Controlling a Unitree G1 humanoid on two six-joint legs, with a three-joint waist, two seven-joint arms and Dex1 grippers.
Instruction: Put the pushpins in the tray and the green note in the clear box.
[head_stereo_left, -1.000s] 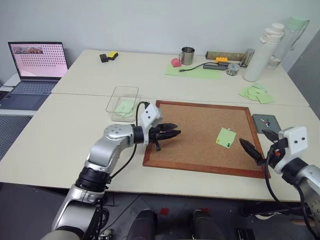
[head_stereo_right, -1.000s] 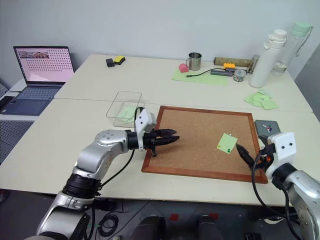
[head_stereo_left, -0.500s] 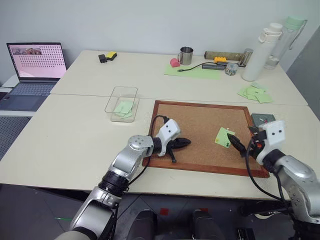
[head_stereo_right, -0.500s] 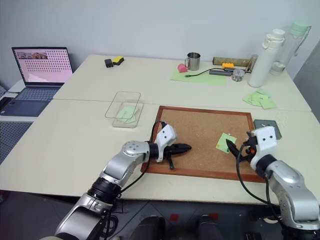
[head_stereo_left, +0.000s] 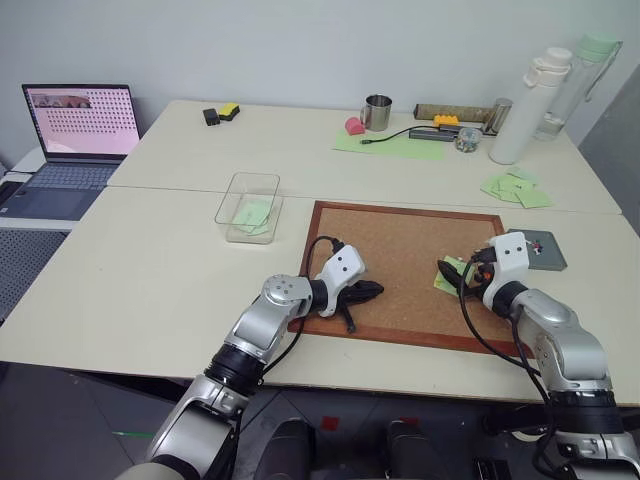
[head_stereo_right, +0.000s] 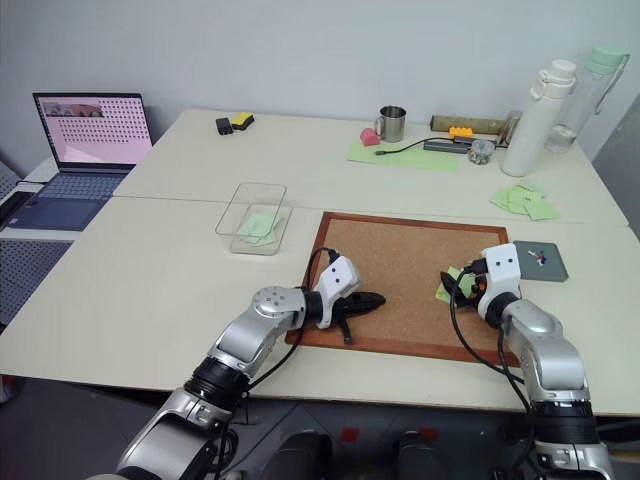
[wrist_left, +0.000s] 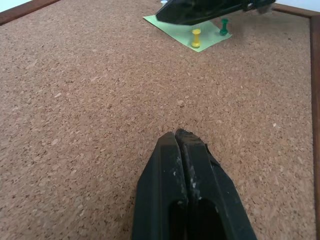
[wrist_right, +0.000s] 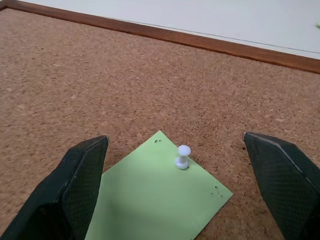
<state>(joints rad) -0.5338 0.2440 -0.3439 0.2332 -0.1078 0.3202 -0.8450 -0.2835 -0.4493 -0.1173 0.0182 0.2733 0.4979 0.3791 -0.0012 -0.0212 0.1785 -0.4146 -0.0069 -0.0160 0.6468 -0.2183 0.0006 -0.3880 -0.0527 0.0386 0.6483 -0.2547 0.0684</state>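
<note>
Right wrist view puts us directly over the green note (wrist_right: 155, 192), which lies flat on the corkboard (wrist_right: 150, 80) with a white pushpin (wrist_right: 183, 156) standing upright in it near one edge; small pinholes dot the two corners at that edge's ends. Our right gripper (wrist_right: 185, 190) has its fingers spread wide, one on either side of the note, holding nothing.

In the left wrist view the same note (wrist_left: 192, 34) carries a yellow pushpin (wrist_left: 196, 37) and a dark green pushpin (wrist_left: 223, 26), both upright near its edge, and the right gripper's black finger reaches over its far part. Our left gripper (wrist_left: 180, 145) has its fingers pressed together with nothing between them, its tips low over bare cork, well apart from the note.

From the left eye view, the note (head_stereo_left: 447, 274) sits toward the right side of the board, and the right gripper (head_stereo_left: 458, 279) is at it. The tray (head_stereo_left: 537, 250) rests on the table just beyond the board's right edge, with a few small pins inside it, too small for us to tell their colours with confidence. The clear box (head_stereo_left: 248, 208) stands off the board's left far corner and holds green paper.

Farther back we see a heap of green notes (head_stereo_left: 515, 188), a metal mug (head_stereo_left: 377, 112), a white bottle (head_stereo_left: 518, 103) and an open laptop (head_stereo_left: 70, 140). We can read no writing or brand on any of them.
</note>
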